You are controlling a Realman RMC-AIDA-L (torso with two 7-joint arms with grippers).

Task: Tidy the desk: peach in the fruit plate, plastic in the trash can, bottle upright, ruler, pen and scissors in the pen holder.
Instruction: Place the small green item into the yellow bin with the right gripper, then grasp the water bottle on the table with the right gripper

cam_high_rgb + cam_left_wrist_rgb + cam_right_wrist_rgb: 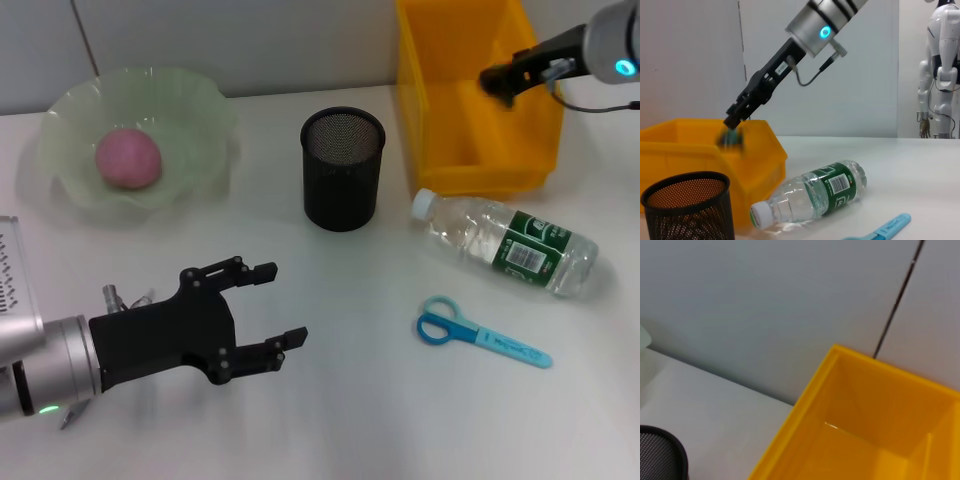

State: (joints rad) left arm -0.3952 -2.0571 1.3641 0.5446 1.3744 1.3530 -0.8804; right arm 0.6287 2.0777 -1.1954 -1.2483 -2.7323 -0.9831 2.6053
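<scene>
The right gripper (497,80) is hovering over the yellow plastic bin (440,150), jaws pinching something small and blurred; the left gripper (280,305) is hanging spread wide.

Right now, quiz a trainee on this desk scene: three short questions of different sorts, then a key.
1. True or false: the clear plastic bottle with the green label stands upright.
2. What lies in the pale green glass fruit plate?
3. The right gripper hovers over: A) the black mesh pen holder, B) the yellow plastic bin, C) the blue scissors.

Key: 1 false, it lies on its side. 2 the pink peach. 3 B.
</scene>
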